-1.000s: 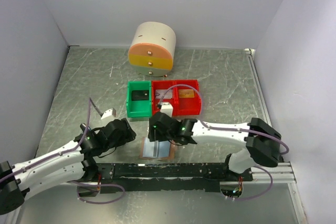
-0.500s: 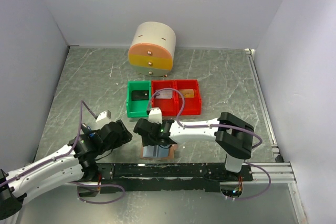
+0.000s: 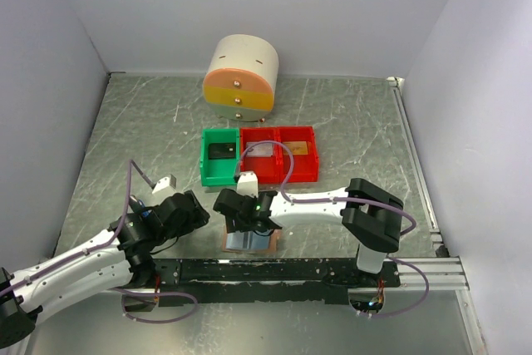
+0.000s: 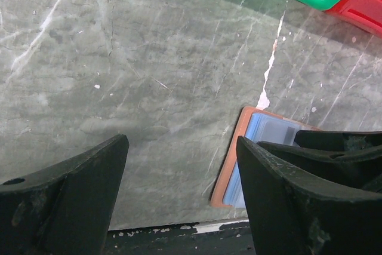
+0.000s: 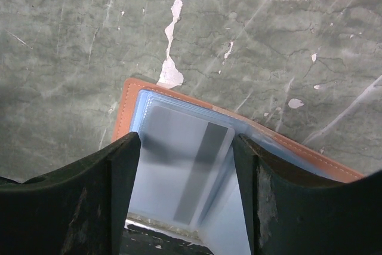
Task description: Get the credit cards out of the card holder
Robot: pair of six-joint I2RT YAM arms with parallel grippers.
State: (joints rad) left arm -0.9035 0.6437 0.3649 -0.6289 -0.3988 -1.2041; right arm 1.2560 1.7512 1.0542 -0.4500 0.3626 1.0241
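Compared with a second ago, the right arm is now folding in more tightly. Its right claw [image 5: 185, 147] is hanging lower and closer to the near edge of the counter [image 3: 349, 122]. The fingers are spreading wider, released and gripping nothing, as they straddle the card holder [image 5: 124, 108] from above. The holder is lying open and flat at the middle of the near edge, just in front of the rail [image 3: 274, 270]. One credit card [image 5: 179, 165] with a dark stripe is sitting inside its clear pocket. The left claw [image 4: 182, 147] is also hanging released and empty, just beside the holder's left edge and not touching it. Nothing is pinning the holder down, which looks like the main risk. If the fingers pinch the sleeve along with the thin card, the whole holder is likely to lift or skid toward the rail. A shallow approach may only scrape the plastic. Further in, the green bin [image 3: 208, 168] and red bin [image 3: 278, 176] are sitting side by side. The right arm's cable [image 3: 287, 160] is looping over the red one and could snag there. A round drawer unit [image 3: 241, 81] is standing at the far edge, well apart.
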